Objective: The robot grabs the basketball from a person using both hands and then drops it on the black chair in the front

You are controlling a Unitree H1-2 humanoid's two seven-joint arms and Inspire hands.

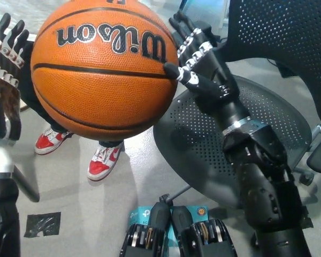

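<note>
Currently you have the basketball (104, 69) high at upper centre, "Wilson" lettering up, with the black right hand (200, 67) pressed against its right side, fingers spread and one fingertip touching the ball. Your white left hand (5, 69) stands at the far left edge just beside the ball, fingers apart; you cannot tell whether it touches. Note the black chair (203, 139) to the right, its perforated seat below the right arm, and a person's red-and-white shoes (77, 152) on the floor under the ball.
</note>
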